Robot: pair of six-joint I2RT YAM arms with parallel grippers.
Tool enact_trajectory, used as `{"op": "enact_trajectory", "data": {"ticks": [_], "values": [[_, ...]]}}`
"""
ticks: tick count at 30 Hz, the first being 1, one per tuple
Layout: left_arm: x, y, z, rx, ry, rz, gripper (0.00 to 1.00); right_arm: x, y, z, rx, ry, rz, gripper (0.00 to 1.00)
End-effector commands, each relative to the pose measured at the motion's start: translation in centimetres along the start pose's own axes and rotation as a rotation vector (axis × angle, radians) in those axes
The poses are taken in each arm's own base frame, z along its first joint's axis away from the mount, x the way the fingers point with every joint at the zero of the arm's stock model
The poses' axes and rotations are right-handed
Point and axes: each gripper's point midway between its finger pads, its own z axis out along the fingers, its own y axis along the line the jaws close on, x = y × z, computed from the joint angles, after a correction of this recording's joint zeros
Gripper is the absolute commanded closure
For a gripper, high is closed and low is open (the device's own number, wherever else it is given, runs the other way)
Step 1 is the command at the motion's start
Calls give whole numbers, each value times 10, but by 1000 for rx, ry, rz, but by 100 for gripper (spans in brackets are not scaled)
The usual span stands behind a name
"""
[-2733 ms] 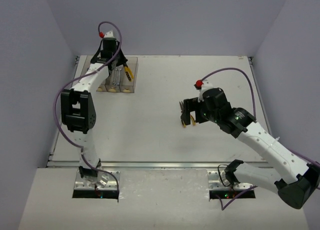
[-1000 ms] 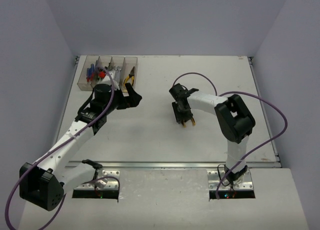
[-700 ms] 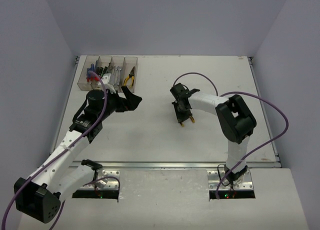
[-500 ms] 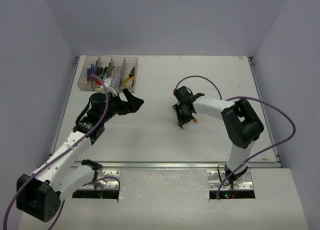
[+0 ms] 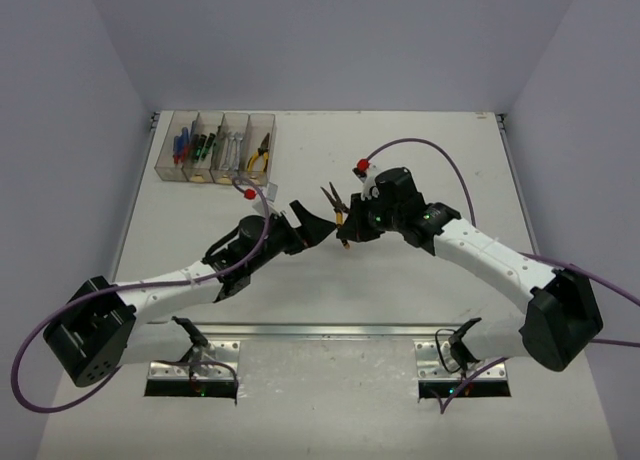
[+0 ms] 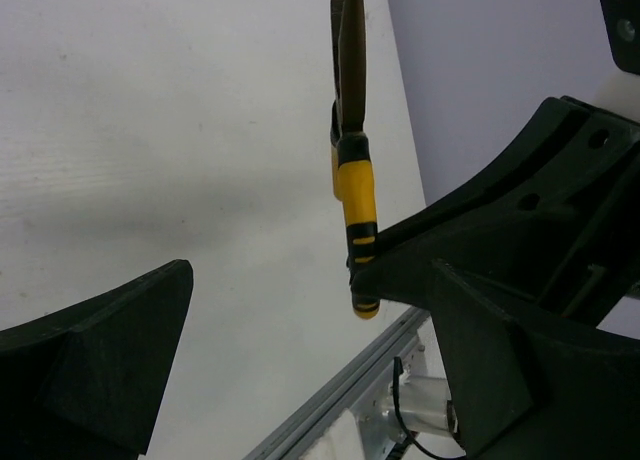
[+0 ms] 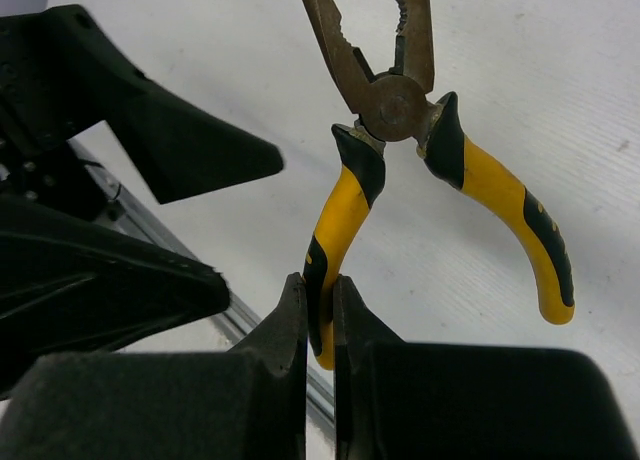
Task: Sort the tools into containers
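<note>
The pliers are held in the air over the middle of the table. They are clamped by the right gripper on one handle only; the other handle hangs free and the nose points toward the far side. The left gripper stands just left of them, jaws spread wide and empty. A handover is judged to be in hand. The free handle should be enclosed squarely before the right grip is released. The containers lie side by side at the far left.
</note>
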Motion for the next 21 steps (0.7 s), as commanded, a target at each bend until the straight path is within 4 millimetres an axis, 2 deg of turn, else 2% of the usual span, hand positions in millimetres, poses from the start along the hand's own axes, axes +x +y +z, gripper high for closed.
{"op": "enact_trajectory", "data": {"ticks": [1,3,6,9,10,12,13,14,16,17,18,21], "values": [[-47,-58,10,140,-201,-65,3,-19,36,-11,-124,-81,-58,100],[-51,-62,14,138,-224,-74,7,-19,48,-15,-150,-85,-86,100],[-54,-55,23,101,-256,-88,16,-19,65,-19,-169,-95,-126,100],[-54,-47,28,69,-266,-100,31,-20,73,-20,-178,-101,-141,100],[-53,-45,30,63,-264,-101,31,-19,74,-21,-179,-101,-143,100],[-51,-41,32,49,-260,-102,38,-20,79,-22,-191,-106,-145,100],[-50,-39,32,45,-257,-104,44,-20,80,-22,-196,-109,-145,100],[-49,-39,33,46,-254,-104,55,-21,82,-23,-201,-113,-144,100],[-45,-40,35,56,-237,-104,86,-23,86,-23,-209,-119,-144,100],[-44,-42,36,68,-227,-101,96,-24,86,-23,-207,-122,-145,100],[-42,-46,36,85,-215,-93,100,-26,86,-22,-201,-124,-143,100],[-41,-62,38,147,-190,-33,100,-28,83,-21,-178,-126,-140,100]]}}
